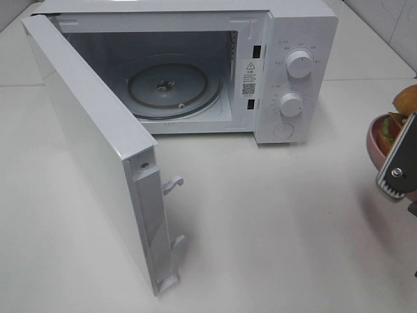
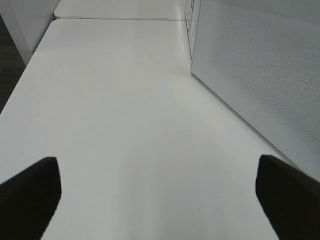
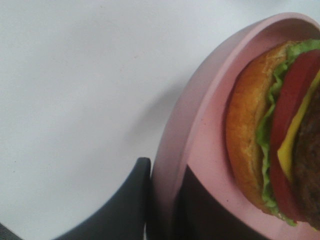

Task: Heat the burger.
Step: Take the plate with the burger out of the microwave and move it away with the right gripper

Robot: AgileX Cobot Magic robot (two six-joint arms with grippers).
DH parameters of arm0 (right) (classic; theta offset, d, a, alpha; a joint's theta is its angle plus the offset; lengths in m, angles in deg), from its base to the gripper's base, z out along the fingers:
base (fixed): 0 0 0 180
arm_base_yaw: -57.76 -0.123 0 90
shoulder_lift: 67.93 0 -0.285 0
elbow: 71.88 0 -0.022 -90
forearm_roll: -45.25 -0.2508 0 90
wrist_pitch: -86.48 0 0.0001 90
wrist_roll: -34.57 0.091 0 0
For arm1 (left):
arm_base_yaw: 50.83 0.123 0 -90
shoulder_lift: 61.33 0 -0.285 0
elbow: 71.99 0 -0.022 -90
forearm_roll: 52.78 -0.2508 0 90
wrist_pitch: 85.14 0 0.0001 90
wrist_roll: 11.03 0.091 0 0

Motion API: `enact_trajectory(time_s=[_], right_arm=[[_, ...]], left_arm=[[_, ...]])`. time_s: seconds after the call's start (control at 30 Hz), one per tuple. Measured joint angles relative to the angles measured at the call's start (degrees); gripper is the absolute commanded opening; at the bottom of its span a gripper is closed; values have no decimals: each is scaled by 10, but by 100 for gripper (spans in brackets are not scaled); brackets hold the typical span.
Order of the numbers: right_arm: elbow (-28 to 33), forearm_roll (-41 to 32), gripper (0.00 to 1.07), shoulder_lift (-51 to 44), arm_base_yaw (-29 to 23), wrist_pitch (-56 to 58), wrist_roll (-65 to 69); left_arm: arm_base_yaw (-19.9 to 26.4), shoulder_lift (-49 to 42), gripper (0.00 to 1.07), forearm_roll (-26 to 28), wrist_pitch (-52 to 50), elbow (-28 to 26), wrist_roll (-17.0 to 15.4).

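- Two arms at work, only the right one visible in the high view, entering from the right edge beside the microwave (image 1: 195, 72).
- Right pincer (image 3: 162, 210) clamped on the rim of the pink plate (image 3: 200, 130), one dark finger under the rim, the other over it on the plate's inner face.
- Plate held tilted, raised off the white surface (image 1: 273, 222), near the right edge of the high view.
- Burger (image 3: 280, 130) resting on that plate, seen side-on: glossy golden-brown bun, ruffled green lettuce, red tomato slice, yellow cheese, dark grainy patty.
- Plate smooth and matte, round, with a raised lip.
- Left pincer (image 2: 157, 195) spread wide, holding nothing, its two dark fingertips (image 2: 30, 195) far apart over bare surface, beside the perforated white face of the open microwave door (image 2: 260, 70).
- Microwave boxy and white, door (image 1: 98, 150) swung fully out toward the left, two white latch hooks jutting from its edge.
- Inside, round clear glass turntable (image 1: 172, 88) lying flat in the grey cavity.
- Two round white knobs (image 1: 300, 63) stacked on the control panel, a round button below them.
- Surface plain, smooth, white, faintly glossy.
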Motion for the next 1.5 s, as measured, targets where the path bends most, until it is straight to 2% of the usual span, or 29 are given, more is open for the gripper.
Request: enact_trajectory(time_s=[0.2,0.67,0.77,0.93,1.13,1.27,1.5], right_arm=[[0,48,0,76,2,65,195],[-2,77,0,233,5,64,406],[-2,81,0,239,6,60,420],[-5,100,0,276,60,34,476],[-6,125,0,291,88,12,498],[-16,158,0,332,129,-16,524],[-48,183,1,381,147,-18,535]], left_arm=[[0,0,98,0,0,0,0],[0,0,98,0,0,0,0],[0,0,98,0,0,0,0],[0,0,98,0,0,0,0],[0,0,98,0,0,0,0],[0,0,98,0,0,0,0],[0,0,98,0,0,0,0]])
